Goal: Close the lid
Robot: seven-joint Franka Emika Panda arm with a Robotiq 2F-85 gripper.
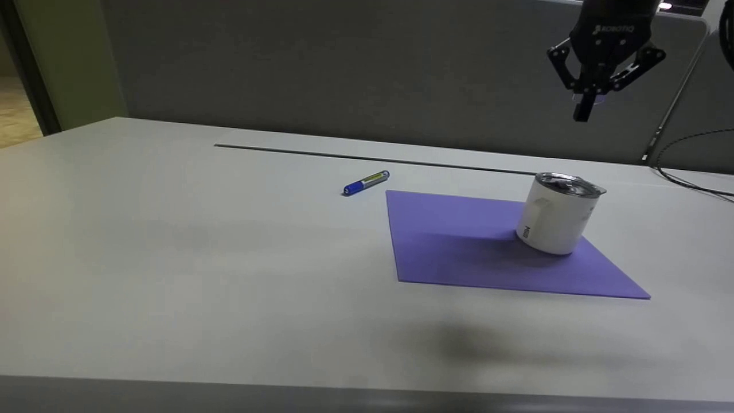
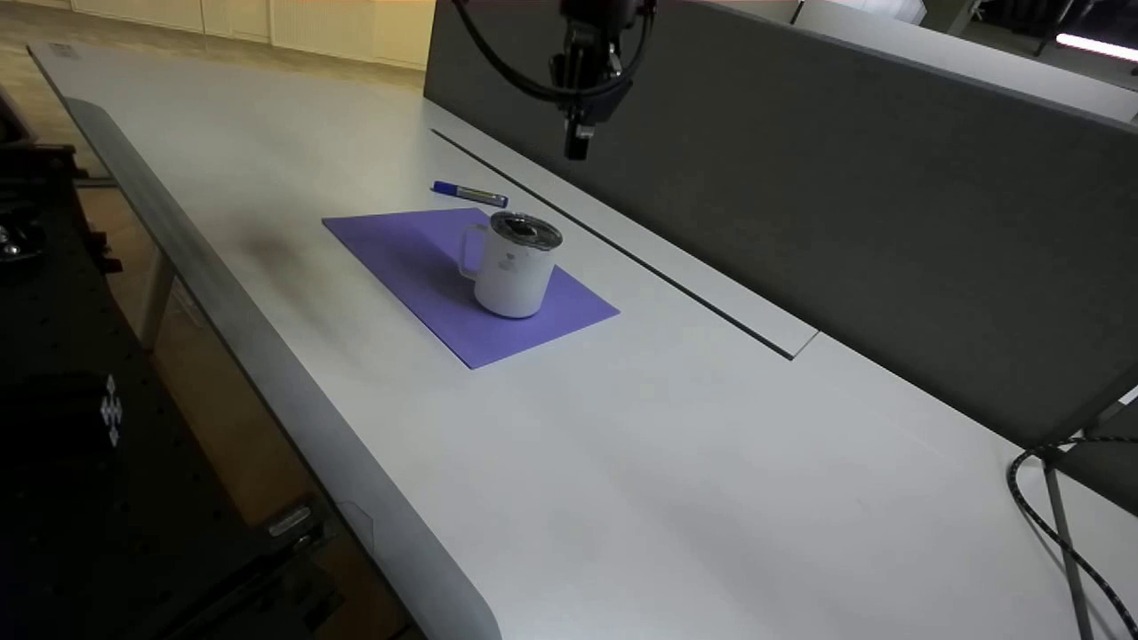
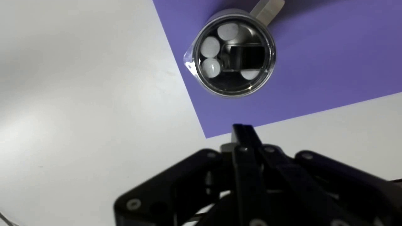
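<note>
On the white worktop [image 1: 200,275], at right in an exterior view, lies a flat purple sheet [image 1: 447,261]. The black jointed hand [image 1: 583,112] hangs overhead, pressed together. A white cylindrical mug [image 1: 553,226] stands near the sheet's right edge, a round transparent lid [image 1: 569,185] on its top.

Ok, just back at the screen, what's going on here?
Nothing is being handled right now: the robot's hand is shut with nothing in it and hangs in the air, apart from the white mug. The mug stands upright on a purple sheet, with the lid on top; I can't tell whether it is fully closed. A blue marker lies on the table near the sheet.
</note>
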